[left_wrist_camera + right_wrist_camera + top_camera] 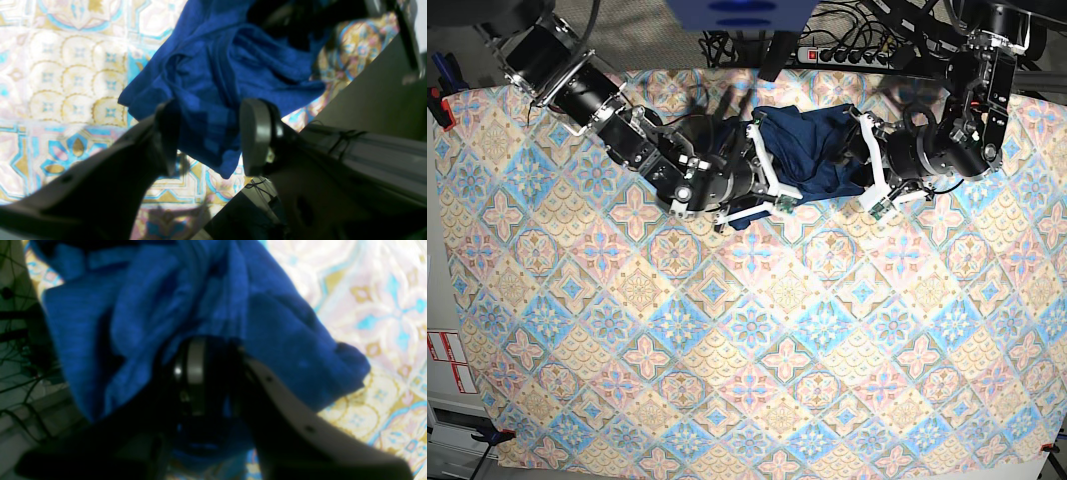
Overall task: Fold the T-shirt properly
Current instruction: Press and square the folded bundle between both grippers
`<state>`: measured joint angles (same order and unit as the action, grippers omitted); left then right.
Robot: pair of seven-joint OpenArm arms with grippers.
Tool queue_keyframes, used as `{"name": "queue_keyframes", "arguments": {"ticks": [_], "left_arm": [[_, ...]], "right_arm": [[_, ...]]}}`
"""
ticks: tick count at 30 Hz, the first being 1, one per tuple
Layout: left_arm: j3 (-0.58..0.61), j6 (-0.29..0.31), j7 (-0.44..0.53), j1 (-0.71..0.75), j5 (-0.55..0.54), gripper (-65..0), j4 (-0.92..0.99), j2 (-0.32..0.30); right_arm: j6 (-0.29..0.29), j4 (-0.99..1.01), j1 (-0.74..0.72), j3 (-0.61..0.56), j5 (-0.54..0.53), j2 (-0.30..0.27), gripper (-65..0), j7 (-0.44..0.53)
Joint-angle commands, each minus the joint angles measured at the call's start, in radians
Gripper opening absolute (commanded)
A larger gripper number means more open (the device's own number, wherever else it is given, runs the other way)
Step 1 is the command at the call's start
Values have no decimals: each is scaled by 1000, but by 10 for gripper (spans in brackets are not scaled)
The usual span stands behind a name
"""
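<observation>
The dark blue T-shirt (817, 150) lies bunched in a heap at the table's far centre, between my two arms. In the left wrist view the T-shirt (217, 76) fills the gap between the fairly wide-set fingers of my left gripper (210, 133), and a corner hangs down past them. From the base, my left gripper (874, 165) is at the heap's right edge. My right gripper (223, 376) is buried in folds of the T-shirt (133, 323), shut on fabric. It sits at the heap's lower left (782, 198).
The pastel patterned tablecloth (747, 340) covers the whole table. A power strip (847, 55) and cables lie just behind the heap at the back edge. The table's edge and a grey frame (367, 100) are close beside my left gripper.
</observation>
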<state>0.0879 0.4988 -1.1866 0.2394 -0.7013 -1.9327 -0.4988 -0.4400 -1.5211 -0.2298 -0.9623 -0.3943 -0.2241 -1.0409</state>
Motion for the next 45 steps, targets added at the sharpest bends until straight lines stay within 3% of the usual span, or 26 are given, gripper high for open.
{"name": "queue_keyframes", "arguments": {"ticks": [1, 9, 14, 18, 25, 31, 35, 40, 45], "left_arm": [[-49, -2, 10, -5, 10, -379, -17, -45], [-408, -1, 10, 41, 128, -379, 34, -53], [-469, 1, 12, 64, 127, -379, 40, -53], [-460, 4, 12, 94, 122, -379, 36, -50], [-222, 5, 3, 110, 82, -379, -76, -37], [-3, 5, 3, 90, 81, -379, -86, -37], [114, 5, 3, 65, 93, -379, -81, -37], [166, 5, 4, 50, 99, -379, -63, -37], [227, 5, 6, 21, 187, -379, 48, -37]], "right_arm": [[-4, -23, -16, -22, -18, 41, -540, 20], [-4, 64, -47, -113, -12, 190, -540, 23], [-4, 146, -69, -108, -10, 262, -540, 83], [-4, 161, -93, -79, -10, 260, -540, 162], [-4, 115, -113, 65, -12, 140, -540, 161], [-4, 115, -113, 124, -12, 90, -540, 161], [-4, 123, -113, 124, -12, 88, -540, 166], [-4, 187, -144, 122, -12, 96, -540, 169], [-4, 265, -150, 122, -10, 133, -540, 172]]}}
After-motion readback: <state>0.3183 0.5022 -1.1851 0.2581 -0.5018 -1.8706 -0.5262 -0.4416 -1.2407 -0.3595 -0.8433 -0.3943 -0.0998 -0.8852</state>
